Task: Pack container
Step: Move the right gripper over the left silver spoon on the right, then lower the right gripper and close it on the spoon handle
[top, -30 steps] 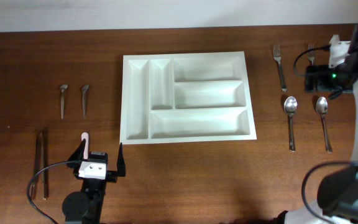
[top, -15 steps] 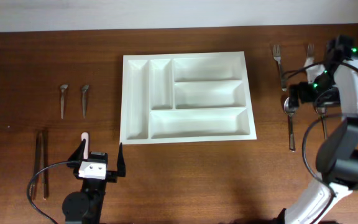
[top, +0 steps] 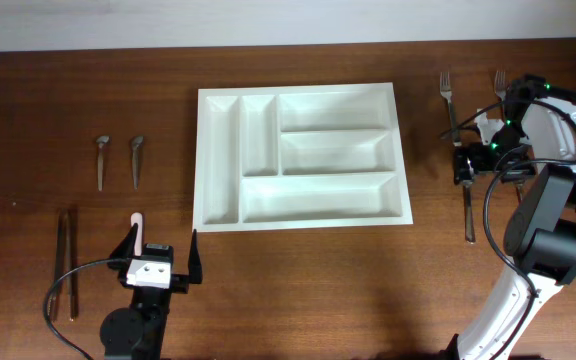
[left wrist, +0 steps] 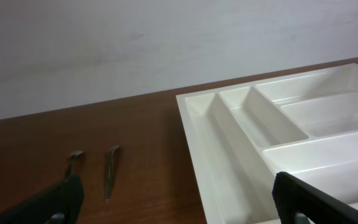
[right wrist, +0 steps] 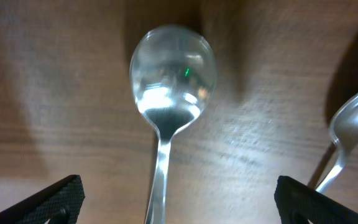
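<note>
The white container (top: 318, 195) is laid flat in the middle of the tabletop (top: 68, 80); the left gripper (top: 164, 243) is seen spread wide apart near its left near corner; the right gripper (right wrist: 178, 186) is opened wide over a spoon (right wrist: 173, 68), nothing being clamped.
</note>
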Controlling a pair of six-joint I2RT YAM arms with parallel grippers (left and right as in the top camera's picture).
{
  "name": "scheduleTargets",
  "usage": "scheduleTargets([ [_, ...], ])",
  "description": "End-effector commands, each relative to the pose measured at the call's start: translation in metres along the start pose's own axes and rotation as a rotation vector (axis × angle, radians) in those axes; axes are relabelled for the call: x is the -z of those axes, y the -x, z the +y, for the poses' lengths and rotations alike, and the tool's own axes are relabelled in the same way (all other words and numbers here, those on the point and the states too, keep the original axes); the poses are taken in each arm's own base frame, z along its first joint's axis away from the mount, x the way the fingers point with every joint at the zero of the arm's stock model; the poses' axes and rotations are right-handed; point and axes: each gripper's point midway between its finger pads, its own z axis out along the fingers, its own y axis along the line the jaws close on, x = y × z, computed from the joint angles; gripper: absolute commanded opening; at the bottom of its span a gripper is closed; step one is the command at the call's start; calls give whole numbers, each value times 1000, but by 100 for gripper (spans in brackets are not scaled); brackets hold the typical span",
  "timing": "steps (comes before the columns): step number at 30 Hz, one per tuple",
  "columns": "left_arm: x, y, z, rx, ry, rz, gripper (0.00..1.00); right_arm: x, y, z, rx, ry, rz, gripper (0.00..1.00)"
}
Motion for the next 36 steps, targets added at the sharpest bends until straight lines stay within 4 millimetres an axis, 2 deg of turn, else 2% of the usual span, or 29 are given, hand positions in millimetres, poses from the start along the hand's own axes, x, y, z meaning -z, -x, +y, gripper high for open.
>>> scheduleTargets([
  [1,0,-2,0,-12,1,2,99,-2,13,-3,-21,-1,-40,99],
  [6,0,-2,1,-12,2,2,99,-6,26,-7,-120,-14,-91,99],
  [9,0,-2,1,-12,2,3,99,-6,19,-5,-120,-6,-64,99],
  [14,0,-2,0,-12,1,2,99,0,-5,4,-122,21,24,99],
  [18,0,-2,1,-12,2,3,99,22,-5,6,-130,7,-19,99],
  [20,0,-2,0,-12,1,2,99,40,-8,9,-139,-10,-47,99],
  [22,0,-2,1,-12,2,3,99,54,-14,8,-149,-42,-53,99],
  [23,0,-2,0,-12,1,2,99,66,-23,8,-181,-77,-50,99],
  [26,0,-2,1,-12,2,3,99,74,-35,19,-201,-80,-53,99],
  [30,0,-2,1,-12,2,3,99,60,-52,19,-224,-165,-63,99],
  [33,0,-2,1,-12,2,2,99,27,-55,21,-172,-170,-102,99],
  [35,0,-2,0,-12,1,2,99,6,-56,35,-108,-90,-96,99],
  [36,0,-2,0,-12,1,2,99,3,-57,37,-106,-81,-86,99],
])
